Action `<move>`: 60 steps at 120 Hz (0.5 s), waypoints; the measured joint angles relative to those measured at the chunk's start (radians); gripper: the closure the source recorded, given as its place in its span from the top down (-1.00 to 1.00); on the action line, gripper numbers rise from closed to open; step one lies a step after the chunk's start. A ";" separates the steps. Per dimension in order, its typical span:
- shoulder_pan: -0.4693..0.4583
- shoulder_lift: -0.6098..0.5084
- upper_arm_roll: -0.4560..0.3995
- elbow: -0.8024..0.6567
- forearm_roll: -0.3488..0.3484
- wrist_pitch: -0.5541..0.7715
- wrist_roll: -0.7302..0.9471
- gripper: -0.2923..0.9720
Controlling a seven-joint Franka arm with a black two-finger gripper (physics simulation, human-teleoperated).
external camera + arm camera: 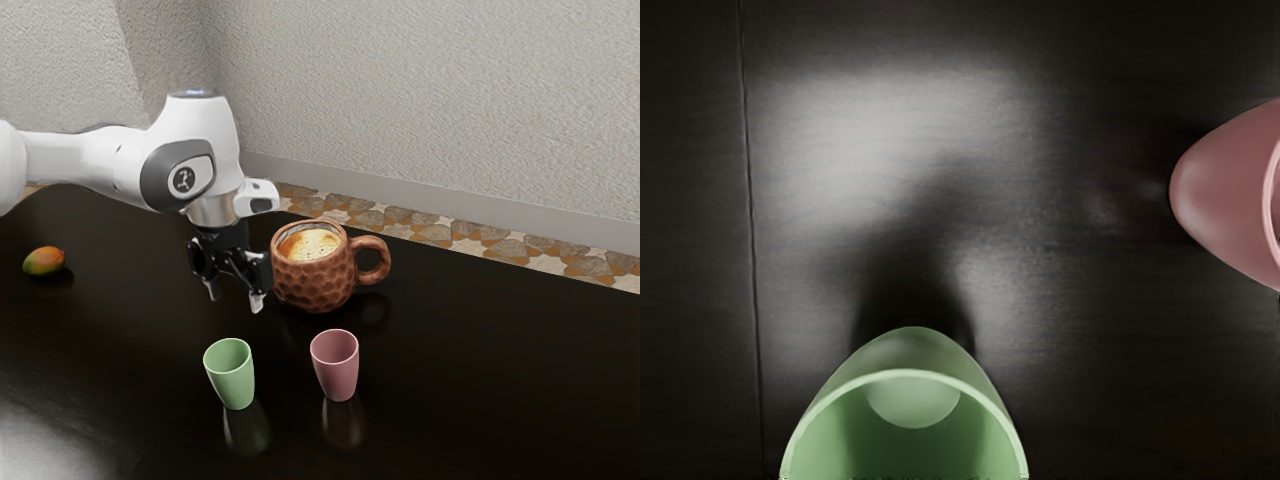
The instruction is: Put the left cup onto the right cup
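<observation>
Beneath tool [234,295], green cup [905,425], partly cropped

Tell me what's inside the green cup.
Nothing: the wrist view looks down into the green cup and shows its bare pale bottom. The part of its rim nearest the camera is out of frame.

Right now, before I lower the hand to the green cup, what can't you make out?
- Wrist view: the green cup is partly cut off by the picture's edge.
- Wrist view: the pink cup is mostly cut off by the edge, so its opening is out of frame.
- Exterior view: the pink cup's inside bottom is hidden by its own wall.
</observation>
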 joint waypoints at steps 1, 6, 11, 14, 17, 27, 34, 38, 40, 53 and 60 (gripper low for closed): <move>0.003 -0.002 -0.005 -0.007 -0.002 0.005 -0.001 0.37; 0.028 -0.010 -0.036 -0.036 -0.014 0.029 -0.008 0.34; 0.055 -0.021 -0.070 -0.068 -0.027 0.053 -0.016 0.31; 0.072 -0.029 -0.090 -0.088 -0.036 0.067 -0.020 0.29; 0.093 -0.036 -0.114 -0.104 -0.045 0.080 -0.024 0.27; 0.171 -0.048 -0.194 -0.138 -0.077 0.114 -0.037 0.23; 0.235 -0.052 -0.255 -0.160 -0.099 0.135 -0.045 0.20; 0.264 -0.052 -0.282 -0.168 -0.111 0.145 -0.050 0.19; 0.275 -0.052 -0.292 -0.172 -0.116 0.150 -0.052 0.18; 0.345 -0.052 -0.358 -0.200 -0.146 0.179 -0.064 0.15; 0.364 -0.051 -0.379 -0.212 -0.154 0.193 -0.070 0.14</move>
